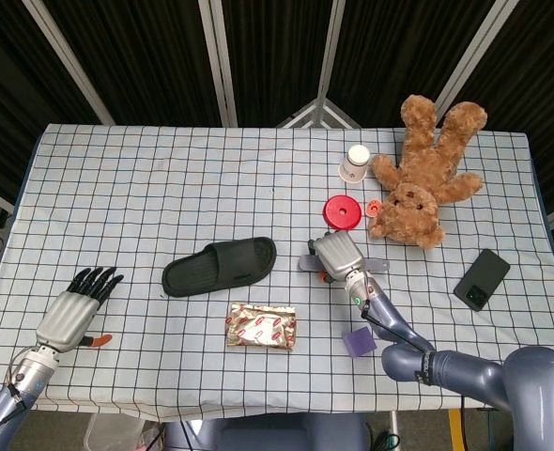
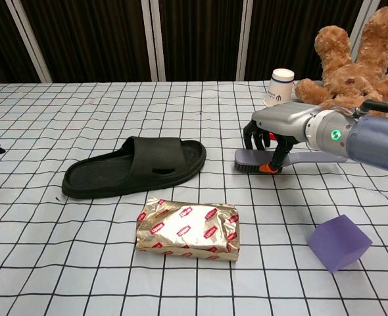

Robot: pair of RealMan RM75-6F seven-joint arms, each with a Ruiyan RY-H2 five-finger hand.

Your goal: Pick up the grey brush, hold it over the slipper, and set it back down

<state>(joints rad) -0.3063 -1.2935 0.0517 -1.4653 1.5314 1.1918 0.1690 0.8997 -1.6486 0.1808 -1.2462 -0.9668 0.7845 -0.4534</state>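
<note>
The grey brush (image 2: 249, 160) lies on the table right of the black slipper (image 2: 138, 164), bristles down, its handle pointing right. My right hand (image 2: 283, 128) sits on top of it. The fingers curl down over its far edge and the thumb presses the near side by an orange spot, so the hand grips the brush. In the head view the same hand (image 1: 338, 256) covers most of the brush (image 1: 309, 265), a short way right of the slipper (image 1: 219, 266). My left hand (image 1: 70, 312) hovers at the table's front left, fingers spread, holding nothing.
A foil-wrapped pack (image 1: 260, 325) lies in front of the slipper. A purple cube (image 1: 359, 341) sits near my right forearm. Behind the brush are a red lid (image 1: 341, 209), a paper cup (image 1: 356, 162) and a teddy bear (image 1: 427, 178). A phone (image 1: 482, 279) lies far right.
</note>
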